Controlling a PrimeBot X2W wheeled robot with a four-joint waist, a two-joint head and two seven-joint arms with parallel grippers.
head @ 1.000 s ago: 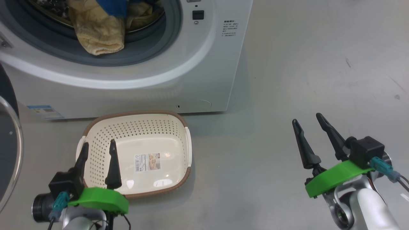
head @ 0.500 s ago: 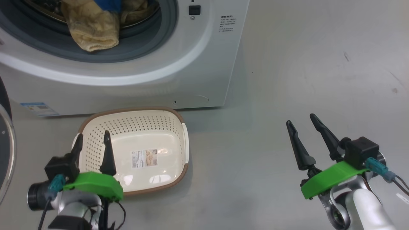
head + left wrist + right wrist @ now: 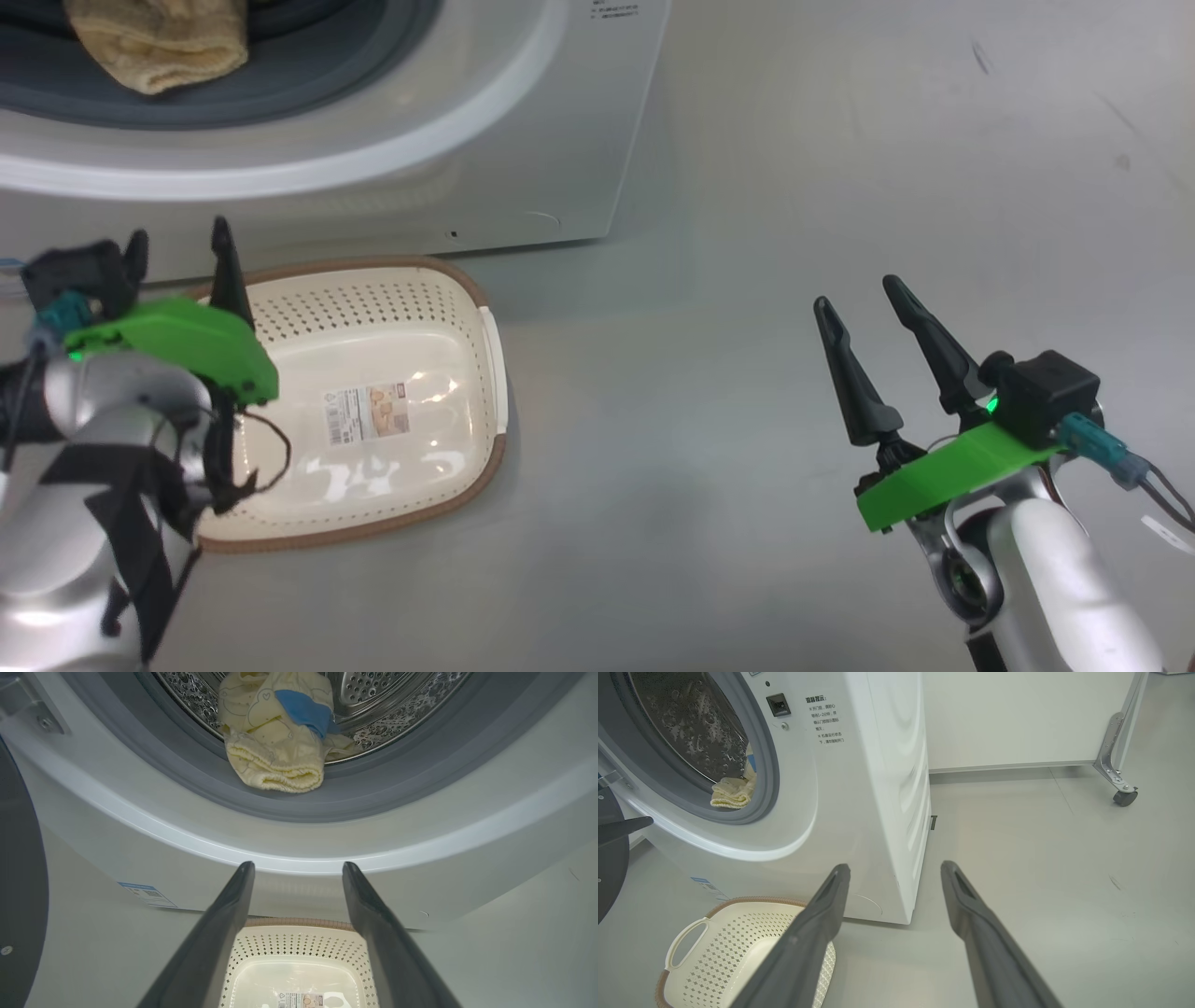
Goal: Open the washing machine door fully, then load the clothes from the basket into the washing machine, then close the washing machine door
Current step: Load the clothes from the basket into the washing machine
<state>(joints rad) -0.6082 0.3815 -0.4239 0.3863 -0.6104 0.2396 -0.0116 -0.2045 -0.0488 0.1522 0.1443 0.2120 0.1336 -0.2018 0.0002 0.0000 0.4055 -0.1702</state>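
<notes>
The left gripper [image 3: 179, 235] and right gripper [image 3: 857, 297] stand wide open, holding nothing. Pale yellow fabric clothes [image 3: 273, 760] lie in the white washing machine [image 3: 523, 140], beyond the cream perforated plastic basket [image 3: 373, 299].

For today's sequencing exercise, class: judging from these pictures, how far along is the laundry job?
Done: the washing machine door stands open and the basket is empty; the clothes lie in the drum, one fold draped over the grey gasket. In hand: nothing; the left gripper and right gripper are both open. Left: probably push that fold in, then close the door.
</notes>
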